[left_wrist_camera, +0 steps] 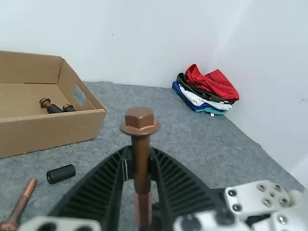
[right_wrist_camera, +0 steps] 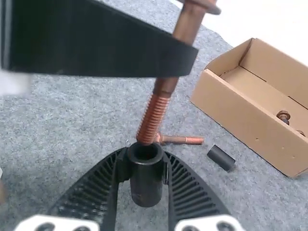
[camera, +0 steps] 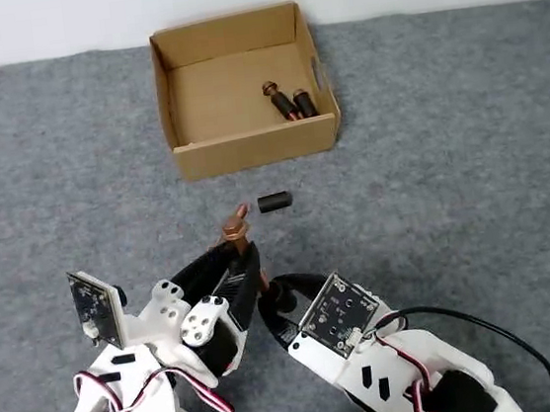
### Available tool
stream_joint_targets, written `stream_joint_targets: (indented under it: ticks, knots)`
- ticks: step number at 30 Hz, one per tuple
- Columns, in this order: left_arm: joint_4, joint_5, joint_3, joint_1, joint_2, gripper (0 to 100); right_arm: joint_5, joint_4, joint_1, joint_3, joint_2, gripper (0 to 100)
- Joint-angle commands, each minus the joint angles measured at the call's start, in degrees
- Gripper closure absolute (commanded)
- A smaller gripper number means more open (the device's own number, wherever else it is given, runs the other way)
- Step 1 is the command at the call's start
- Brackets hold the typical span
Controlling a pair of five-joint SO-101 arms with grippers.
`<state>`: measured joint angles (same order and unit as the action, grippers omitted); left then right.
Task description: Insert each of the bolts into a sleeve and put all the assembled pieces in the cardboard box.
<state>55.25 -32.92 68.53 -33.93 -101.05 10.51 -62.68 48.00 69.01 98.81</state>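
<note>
My left gripper (left_wrist_camera: 141,159) is shut on a copper bolt (left_wrist_camera: 140,122) and holds it upright, hex head up. My right gripper (right_wrist_camera: 144,163) is shut on a black sleeve (right_wrist_camera: 144,175) just below it. The bolt's threaded tip (right_wrist_camera: 150,130) sits at the sleeve's open mouth. In the high view both grippers meet in front of the cardboard box (camera: 249,149), the left gripper (camera: 244,259) above the right gripper (camera: 271,304). Two assembled pieces (camera: 288,100) lie in the box. A loose sleeve (camera: 275,202) and a loose bolt (right_wrist_camera: 180,140) lie on the carpet.
Grey carpet covers the table. The box stands at the far side, its front wall (right_wrist_camera: 240,110) a short way beyond the loose parts. A pile of folded clothes (left_wrist_camera: 207,91) lies by the wall, off to one side.
</note>
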Motion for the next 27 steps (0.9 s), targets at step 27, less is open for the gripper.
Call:
stream_joint_targets:
  ticks: [27]
  knots:
    - [23.74,9.32,-6.64,-10.37,0.18,99,0.35,1.54,0.04,-1.58,0.48,99.1]
